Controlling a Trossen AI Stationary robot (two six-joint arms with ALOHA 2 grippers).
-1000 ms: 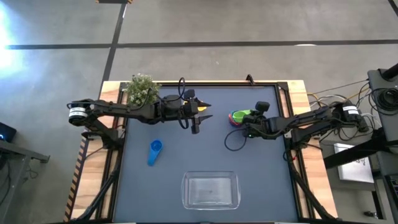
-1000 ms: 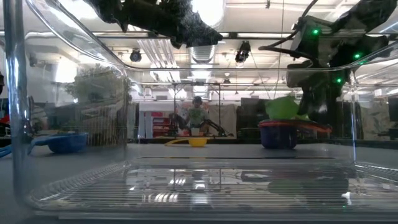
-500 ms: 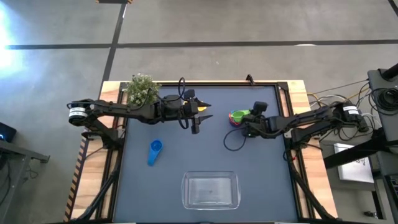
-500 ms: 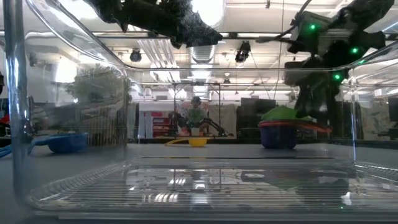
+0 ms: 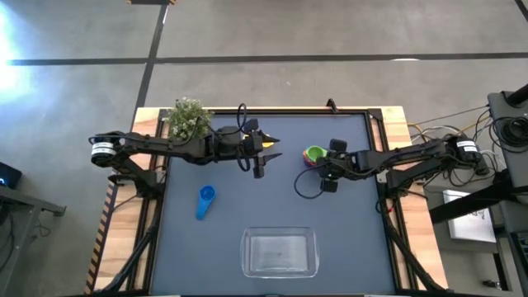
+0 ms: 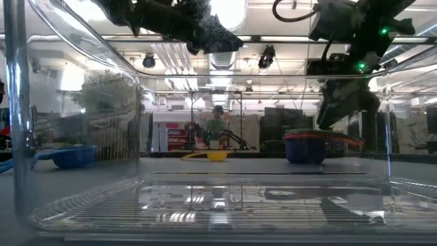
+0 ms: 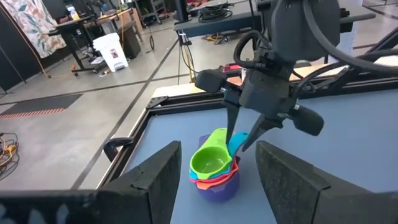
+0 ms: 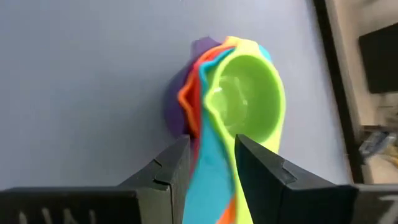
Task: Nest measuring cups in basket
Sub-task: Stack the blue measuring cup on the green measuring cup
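Observation:
A stack of nested measuring cups (image 5: 313,155) stands near the table's far right, purple at the bottom and green on top (image 7: 212,163). My right gripper (image 7: 241,133) hovers just over the stack's handles (image 8: 214,168), open, with one finger on either side of them. A blue cup (image 5: 205,200) lies alone at the left. A yellow cup (image 6: 216,156) sits on the table by my left gripper (image 5: 271,147), which hangs open above the far middle. The clear basket (image 5: 245,247) stands at the near edge.
A small potted plant (image 5: 188,118) stands at the far left corner. A black cable on my right arm loops above the table beside the stack (image 5: 307,188). The raised table border (image 5: 375,132) runs close behind the stack. Open table surface lies between the stack and the basket.
The green cup, tilted above the stack a second ago, has come down and now sits level, nested on top. My right gripper has shifted toward the table's near edge and let go of the cup. My left arm has kept still.

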